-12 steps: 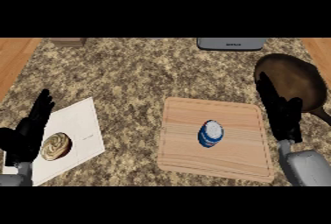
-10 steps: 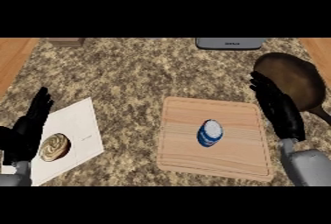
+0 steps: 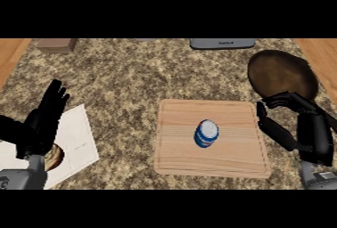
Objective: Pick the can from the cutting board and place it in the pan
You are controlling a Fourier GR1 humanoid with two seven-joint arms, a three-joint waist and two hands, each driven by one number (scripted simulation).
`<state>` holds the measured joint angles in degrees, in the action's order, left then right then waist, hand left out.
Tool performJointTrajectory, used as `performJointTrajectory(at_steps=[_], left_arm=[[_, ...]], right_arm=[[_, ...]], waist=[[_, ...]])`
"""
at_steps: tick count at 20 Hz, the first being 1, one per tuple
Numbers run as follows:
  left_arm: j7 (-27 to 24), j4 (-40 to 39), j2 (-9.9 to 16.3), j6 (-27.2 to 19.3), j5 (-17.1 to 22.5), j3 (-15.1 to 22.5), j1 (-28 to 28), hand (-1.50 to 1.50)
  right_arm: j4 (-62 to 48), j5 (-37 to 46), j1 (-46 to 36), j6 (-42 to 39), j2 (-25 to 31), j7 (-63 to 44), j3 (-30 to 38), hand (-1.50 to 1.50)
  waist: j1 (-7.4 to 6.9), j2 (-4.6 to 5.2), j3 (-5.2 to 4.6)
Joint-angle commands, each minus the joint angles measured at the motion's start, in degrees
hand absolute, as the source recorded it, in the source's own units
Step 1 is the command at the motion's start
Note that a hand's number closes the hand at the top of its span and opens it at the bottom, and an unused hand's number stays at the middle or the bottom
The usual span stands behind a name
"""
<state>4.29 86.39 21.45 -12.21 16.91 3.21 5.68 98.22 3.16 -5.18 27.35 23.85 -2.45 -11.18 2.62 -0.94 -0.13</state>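
Blue and white, the can (image 3: 206,133) stands near the middle of the wooden cutting board (image 3: 181,153), apart from both hands. It looks upright, its pale lid turned up toward the viewer, so its long axis runs up from the board, perhaps tipped slightly; from this steep angle I cannot be sure. I would judge it stiff and fairly light, with smooth, rather slippery round walls that could roll if knocked over, so the sides around mid-height seem the place to take it, thumb on one side and fingers on the other. Just right of the board, the right hand (image 3: 306,129) hangs with fingers half curled and thumb set apart, holding nothing, open toward the can. Farther off on the right sits the dark round pan (image 3: 283,73), its inside bare. Speckled stone counter (image 3: 125,84) lies all round. On the near left, the left hand (image 3: 43,122) rests with fingers straight and up, over a white sheet (image 3: 79,142).
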Motion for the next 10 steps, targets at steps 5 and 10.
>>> performJointTrajectory(at_steps=[5,10], left_arm=[[5.1,4.1,-0.6,-1.6,0.7,-0.3,1.3,0.00],[5.7,2.8,-1.7,-0.6,-0.1,0.6,4.2,0.00]], right_arm=[[19.8,16.8,22.1,5.0,9.8,-8.6,-3.1,-1.50],[29.1,25.3,19.2,-2.4,13.9,-21.3,-4.9,-1.50]], waist=[[-0.58,0.40,-0.01],[-2.09,0.85,-0.01]])
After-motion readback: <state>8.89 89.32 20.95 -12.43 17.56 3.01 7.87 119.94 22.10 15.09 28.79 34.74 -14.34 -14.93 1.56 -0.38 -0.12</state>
